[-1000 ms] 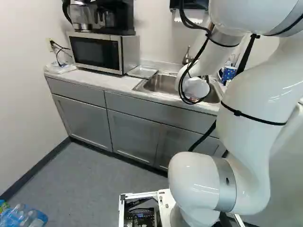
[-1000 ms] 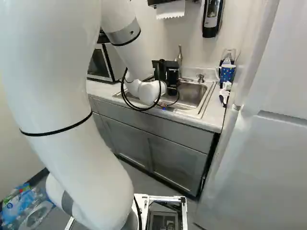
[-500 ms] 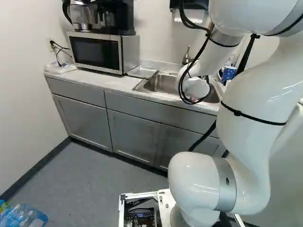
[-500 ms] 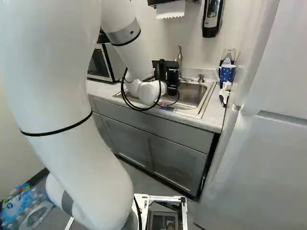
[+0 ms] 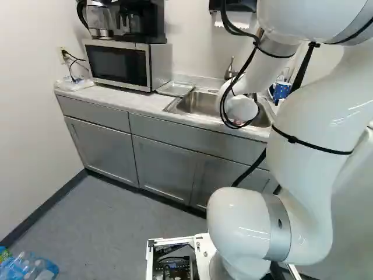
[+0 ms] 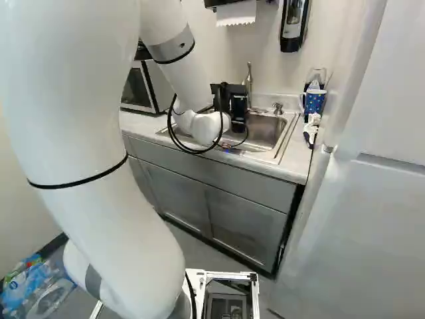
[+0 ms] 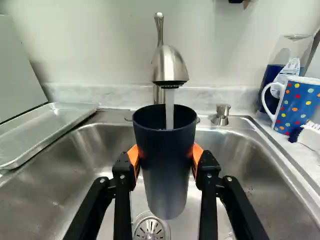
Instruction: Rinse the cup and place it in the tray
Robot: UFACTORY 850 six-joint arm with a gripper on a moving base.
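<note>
Gripper (image 7: 166, 155) squeezing cup (image 7: 167, 185) between part-spread fingers; water (image 7: 170, 114) weight maybe causing slipping into sink (image 6: 267, 130), upper middle, right base view.

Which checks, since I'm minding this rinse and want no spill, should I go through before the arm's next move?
1. Grip on the cup: ok. The gripper holds the dark cup between both orange pads, from two sides.
2. Cup under the water: ok. The stream from the faucet runs into its open mouth.
3. Cup over the sink: ok. It is held mouth up above the basin.
4. Water off before leaving: not ok. It is running.
5. Inside rinsed clean: cannot tell. The interior is too dark to judge.
6. Tray in place: ok. It lies beside the sink.
</note>
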